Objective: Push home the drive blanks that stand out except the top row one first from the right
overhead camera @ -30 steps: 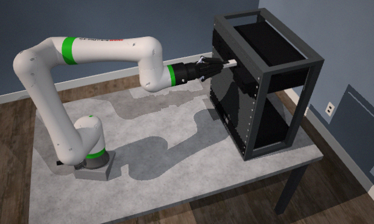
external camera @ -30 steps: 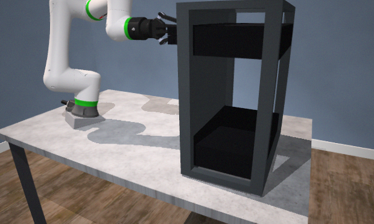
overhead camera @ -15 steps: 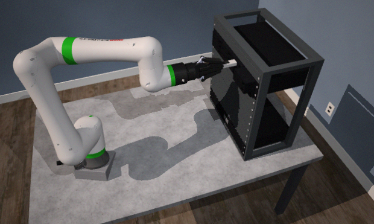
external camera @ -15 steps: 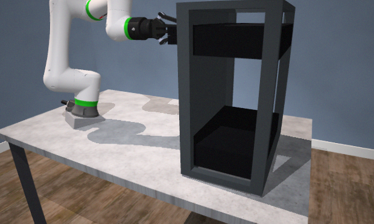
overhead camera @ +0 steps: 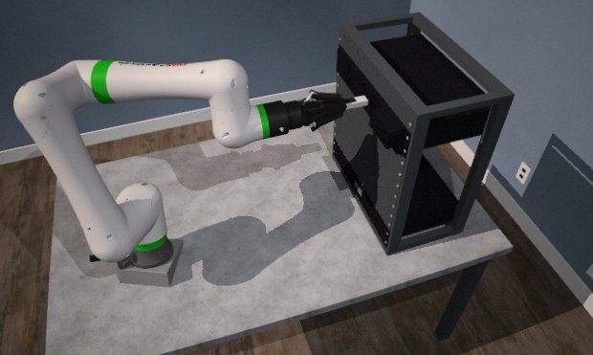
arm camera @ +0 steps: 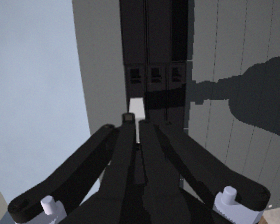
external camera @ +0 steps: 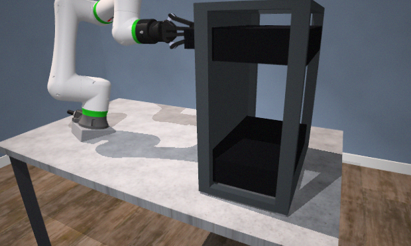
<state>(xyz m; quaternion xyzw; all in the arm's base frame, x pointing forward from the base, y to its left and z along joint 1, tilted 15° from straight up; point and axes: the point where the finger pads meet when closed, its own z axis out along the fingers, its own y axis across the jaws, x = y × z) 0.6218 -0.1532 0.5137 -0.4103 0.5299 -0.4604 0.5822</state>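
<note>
The dark grey rack (overhead camera: 416,127) stands on the right of the table, its front facing my arm. The black storage chassis (external camera: 262,43) sits in its upper part. My gripper (overhead camera: 348,103) is shut on a small white piece, level, with its fingertips right at the chassis front on the far side, near the top. From the side (external camera: 186,33) the tips sit at a dark blank (external camera: 189,39) that stands out from the front. In the wrist view the fingertips (arm camera: 132,120) point at dark blanks (arm camera: 153,79) close ahead. Another dark block (overhead camera: 389,124) stands out on the near side of the front.
A second black unit (external camera: 255,161) fills the rack's lower part. The arm's base (overhead camera: 148,256) is at the table's left. The rack stands close to the table's right edge (overhead camera: 502,242).
</note>
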